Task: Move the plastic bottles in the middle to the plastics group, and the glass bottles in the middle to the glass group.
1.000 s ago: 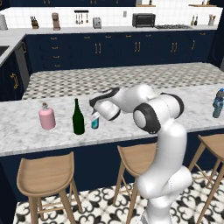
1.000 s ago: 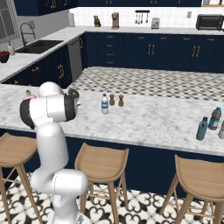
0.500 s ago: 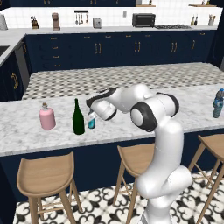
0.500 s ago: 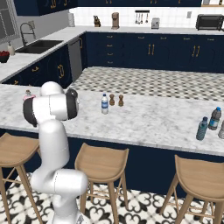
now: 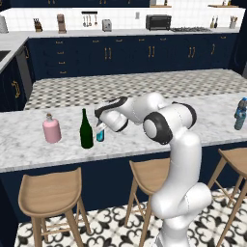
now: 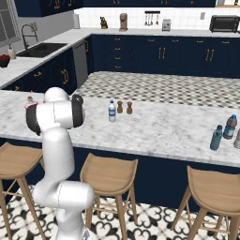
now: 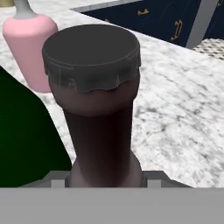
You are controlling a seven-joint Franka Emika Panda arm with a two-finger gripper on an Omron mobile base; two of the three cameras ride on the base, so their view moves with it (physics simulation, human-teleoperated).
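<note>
the gripper [image 5: 102, 129] is closed tight on the small dark bottle [image 7: 97, 109], just beside the green wine bottle [image 5: 86, 130] and near the pink bottle [image 5: 51, 130]. it looks set down, maybe. next, let go gently and lift away.

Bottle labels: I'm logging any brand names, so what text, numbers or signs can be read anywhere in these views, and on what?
No text is readable.
Small dark bottle: blue label, no legible print.
Clear bottle: label too small to read.
Pink bottle and green wine bottle: no lettering visible.
</note>
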